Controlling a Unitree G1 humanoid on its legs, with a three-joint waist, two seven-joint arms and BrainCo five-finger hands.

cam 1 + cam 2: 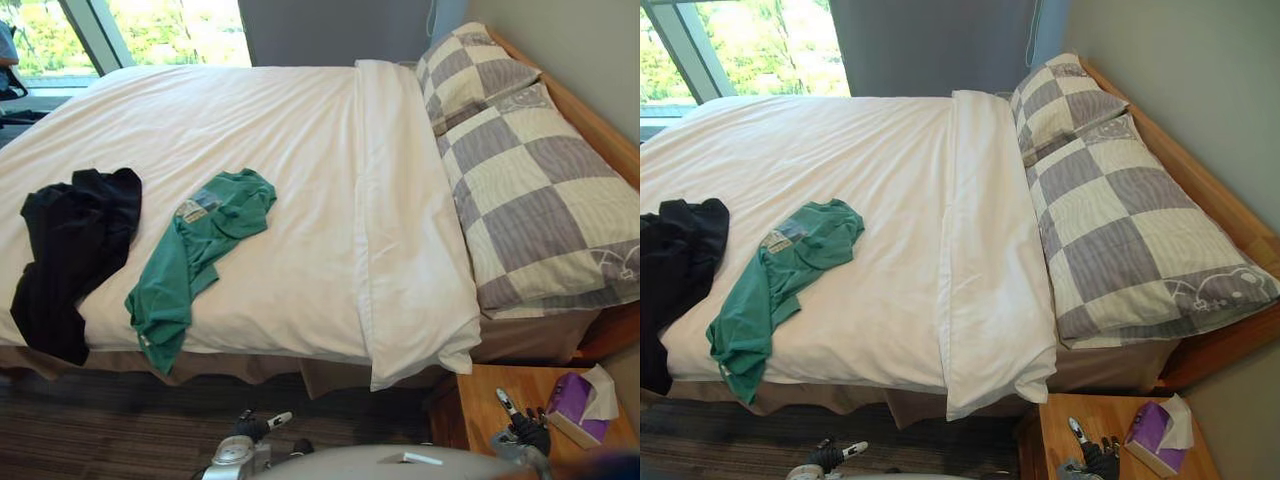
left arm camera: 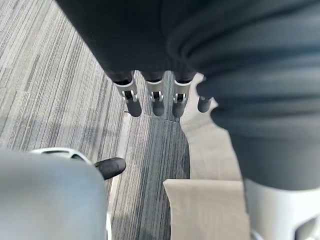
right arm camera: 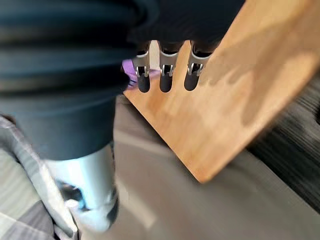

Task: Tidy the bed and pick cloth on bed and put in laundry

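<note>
Bed (image 1: 592, 122) seen from its side, with a white duvet (image 1: 250, 120) lying smooth over it and folded back below two grey-and-cream checked pillows (image 1: 530, 200). A black garment (image 1: 75, 240) is lying crumpled at the near edge of the duvet, one end hanging over the side of the mattress. Just beside it, a green shirt (image 1: 195, 250) is lying stretched out, its lower end also drooping over the edge; the printed patch on its chest is too small to read. A wooden nightstand (image 1: 490, 395) is standing by the pillow end, carrying a purple tissue box (image 1: 572, 400). The left hand (image 1: 252, 430) is hanging low above the striped carpet (image 2: 60, 90), well apart from both garments, its fingers (image 2: 155, 100) straight and grasping nothing. The right hand (image 1: 525, 428) is hanging over the nightstand, fingers (image 3: 166, 75) likewise released and empty.
</note>
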